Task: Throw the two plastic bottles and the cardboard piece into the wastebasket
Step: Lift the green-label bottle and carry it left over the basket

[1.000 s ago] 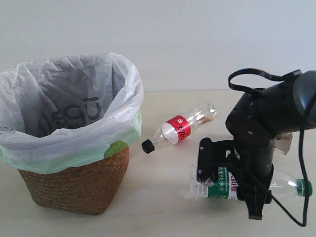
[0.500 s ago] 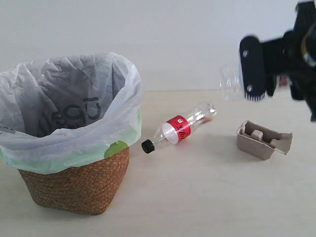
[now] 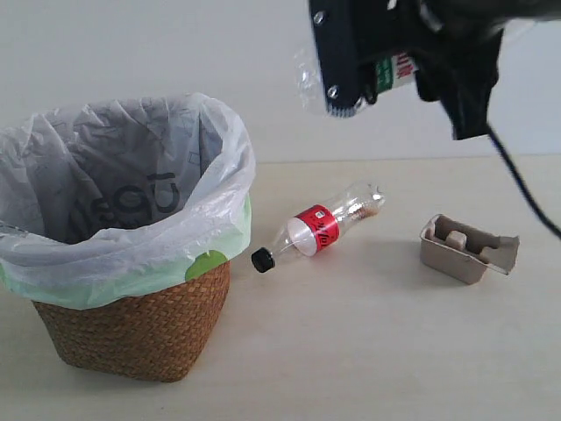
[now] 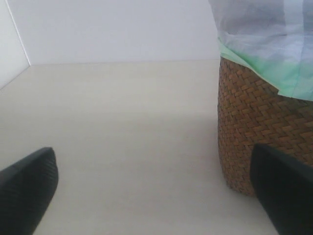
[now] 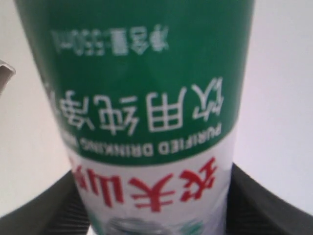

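The right tool [image 3: 401, 88] is clamping the green bottle [image 3: 392, 70] across its labelled middle, its two black fingers [image 3: 342, 53] pressing on either side. It is holding the bottle roughly level in the air, with the clear crumpled end sticking out toward the basket [image 3: 131, 324]. The bottle is hanging well above the basket's rim and off to one side of it, not over the opening. In the right wrist view the green-and-white label is filling most of the picture, its print showing upside down.

The left tool [image 4: 154, 196] is sitting low, just beside the basket's woven wall. Its fingers are spread wide apart and are gripping nothing.

The red bottle [image 3: 320, 228] is lying on its side on the surface [image 3: 351, 351], near the basket. Its black cap is pointing at the basket and its base is pointing away. The cardboard [image 3: 465, 250] is resting on the surface farther from the basket, beyond the red bottle and apart from it. A white bag [image 3: 219, 158] is lining the basket and folding over its rim, with a green tint showing along the overhanging edge.
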Motion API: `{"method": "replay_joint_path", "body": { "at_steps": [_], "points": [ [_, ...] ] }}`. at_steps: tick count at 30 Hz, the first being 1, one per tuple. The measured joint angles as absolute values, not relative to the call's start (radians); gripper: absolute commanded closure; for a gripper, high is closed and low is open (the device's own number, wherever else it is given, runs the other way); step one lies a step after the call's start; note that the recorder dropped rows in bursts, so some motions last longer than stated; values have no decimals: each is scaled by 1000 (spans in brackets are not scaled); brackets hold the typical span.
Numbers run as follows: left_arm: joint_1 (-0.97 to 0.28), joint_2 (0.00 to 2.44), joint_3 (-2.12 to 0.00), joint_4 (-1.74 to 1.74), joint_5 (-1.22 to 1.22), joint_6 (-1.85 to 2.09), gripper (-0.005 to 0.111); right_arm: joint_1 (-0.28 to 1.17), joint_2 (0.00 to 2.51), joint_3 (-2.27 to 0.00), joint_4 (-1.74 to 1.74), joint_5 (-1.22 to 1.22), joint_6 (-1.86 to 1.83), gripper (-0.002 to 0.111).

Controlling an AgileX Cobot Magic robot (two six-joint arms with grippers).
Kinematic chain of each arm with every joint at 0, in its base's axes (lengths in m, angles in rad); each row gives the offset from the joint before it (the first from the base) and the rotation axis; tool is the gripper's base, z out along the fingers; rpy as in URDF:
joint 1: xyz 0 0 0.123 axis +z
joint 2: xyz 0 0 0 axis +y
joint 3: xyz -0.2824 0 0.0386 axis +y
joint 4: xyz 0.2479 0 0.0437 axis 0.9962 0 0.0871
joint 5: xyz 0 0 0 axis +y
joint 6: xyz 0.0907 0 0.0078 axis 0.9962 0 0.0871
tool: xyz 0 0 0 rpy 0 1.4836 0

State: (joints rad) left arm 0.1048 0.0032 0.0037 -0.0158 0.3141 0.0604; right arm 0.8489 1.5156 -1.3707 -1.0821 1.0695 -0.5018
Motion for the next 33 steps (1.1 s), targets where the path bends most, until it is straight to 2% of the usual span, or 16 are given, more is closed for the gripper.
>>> {"method": "replay_joint_path", "body": {
  "at_steps": [5,11,15,24,27,33],
  "points": [
    [105,3,4,-16,314,60,-1,940,1638,-1412,-1123,1102,-458,108],
    [105,3,4,-16,314,60,-1,1037,1664,-1498,-994,906,-389,108],
    [105,3,4,-16,314,60,-1,1046,1650,-1575,-964,873,-334,108],
    [105,3,4,-16,314,60,-1,1046,1678,-1603,-978,1088,-320,108],
    [105,3,4,-16,314,60,-1,1046,1717,-1601,-1099,1188,-351,108],
    [105,3,4,-16,314,60,-1,1030,1703,-1595,-1270,1208,-332,108]
  ]
}}
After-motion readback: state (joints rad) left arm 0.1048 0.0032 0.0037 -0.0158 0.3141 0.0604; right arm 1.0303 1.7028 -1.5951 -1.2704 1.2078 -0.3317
